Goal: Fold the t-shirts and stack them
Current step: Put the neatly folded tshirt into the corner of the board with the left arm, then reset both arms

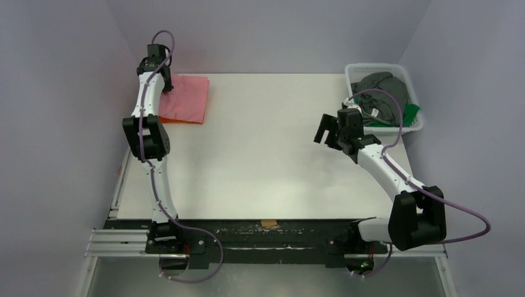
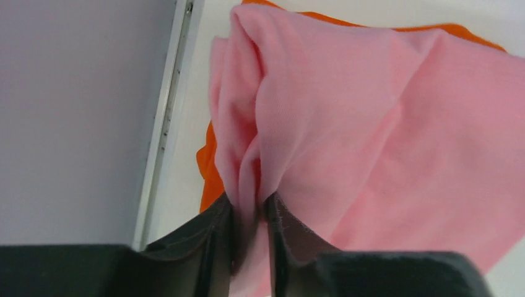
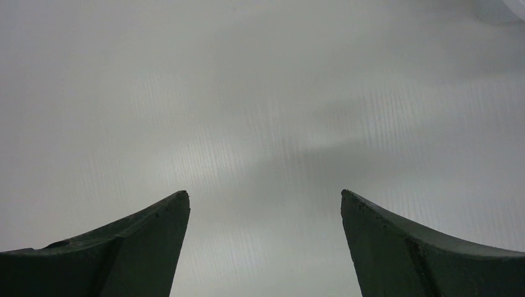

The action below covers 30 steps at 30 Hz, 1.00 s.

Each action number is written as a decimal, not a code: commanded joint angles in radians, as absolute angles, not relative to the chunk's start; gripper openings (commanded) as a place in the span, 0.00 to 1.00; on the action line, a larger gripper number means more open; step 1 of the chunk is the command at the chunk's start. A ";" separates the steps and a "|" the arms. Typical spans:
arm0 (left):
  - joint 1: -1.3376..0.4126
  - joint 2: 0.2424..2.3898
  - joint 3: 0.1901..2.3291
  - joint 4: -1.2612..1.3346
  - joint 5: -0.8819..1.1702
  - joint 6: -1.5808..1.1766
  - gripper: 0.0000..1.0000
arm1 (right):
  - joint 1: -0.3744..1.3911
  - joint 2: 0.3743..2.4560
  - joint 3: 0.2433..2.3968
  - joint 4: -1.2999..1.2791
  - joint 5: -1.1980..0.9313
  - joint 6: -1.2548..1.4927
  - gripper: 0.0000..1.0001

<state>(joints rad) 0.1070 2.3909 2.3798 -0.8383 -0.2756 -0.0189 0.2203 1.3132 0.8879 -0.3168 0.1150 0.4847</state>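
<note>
A folded light pink t-shirt (image 1: 186,98) lies at the back left of the table on a bright orange t-shirt (image 1: 174,120), of which only an edge shows. My left gripper (image 1: 166,81) is shut on a pinched fold at the pink shirt's left edge; the wrist view shows the pink shirt (image 2: 371,124) bunched between the fingers, with the orange shirt (image 2: 209,167) under it. Dark grey t-shirts (image 1: 384,93) and a green t-shirt (image 1: 411,112) lie in the white basket (image 1: 413,127). My right gripper (image 1: 326,131) is open and empty above bare table (image 3: 260,124), left of the basket.
The white mesh basket stands at the back right corner. The table's left edge rail (image 2: 162,124) runs close beside the pink and orange stack. Purple walls enclose the table on the left, back and right.
</note>
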 commanded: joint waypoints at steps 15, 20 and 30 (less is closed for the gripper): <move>0.137 1.833 1.916 -0.738 0.021 -0.428 1.00 | 0.219 1.128 0.851 -0.378 0.188 0.525 0.93; -0.041 1.371 1.359 -0.460 0.049 -0.479 1.00 | 0.219 0.985 0.778 -0.440 0.226 0.554 0.93; -0.401 0.834 0.648 -0.426 0.003 -0.588 1.00 | 0.219 0.698 0.589 -0.581 0.292 0.625 0.93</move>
<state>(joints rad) -0.3840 0.9367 0.7902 -0.4568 0.0238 -0.5110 0.2203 0.7765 0.6525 -0.5079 0.2276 0.5831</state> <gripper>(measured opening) 0.998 0.929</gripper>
